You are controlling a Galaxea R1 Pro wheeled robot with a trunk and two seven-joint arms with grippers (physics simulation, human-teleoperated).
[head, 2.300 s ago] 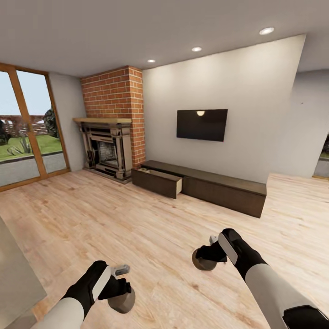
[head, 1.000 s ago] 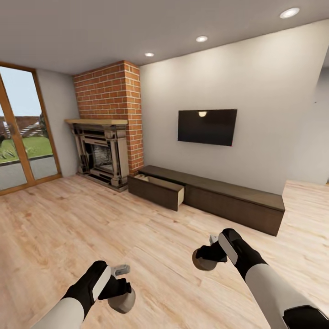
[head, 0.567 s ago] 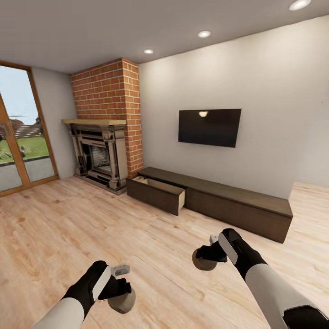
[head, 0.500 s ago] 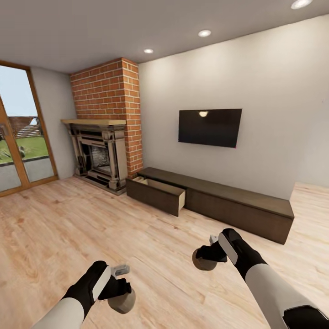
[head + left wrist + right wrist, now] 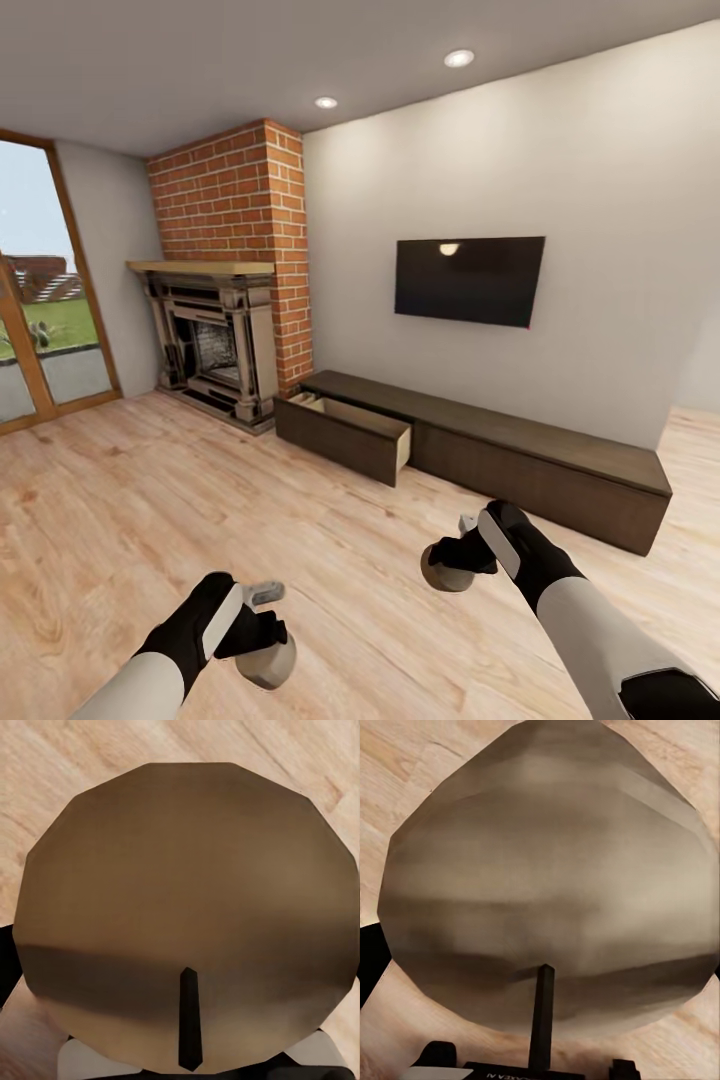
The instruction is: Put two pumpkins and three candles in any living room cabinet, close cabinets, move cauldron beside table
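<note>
**Candles carried toward the open cabinet**

Left gripper (image 5: 262, 640) is clamped around a tan candle (image 5: 268, 662); right gripper (image 5: 455, 560) likewise grips a second candle (image 5: 440, 570), both held above the wooden floor (image 5: 150, 500). Ahead, against the wall, the cabinet (image 5: 520, 455) stands with its fireplace-side drawer (image 5: 345, 435) pulled out.

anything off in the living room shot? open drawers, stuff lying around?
One thing: the cabinet under the TV has its drawer nearest the fireplace pulled out, the rest flush. Each gripper holds a candle, left, right. Nothing spilled or damaged.
</note>
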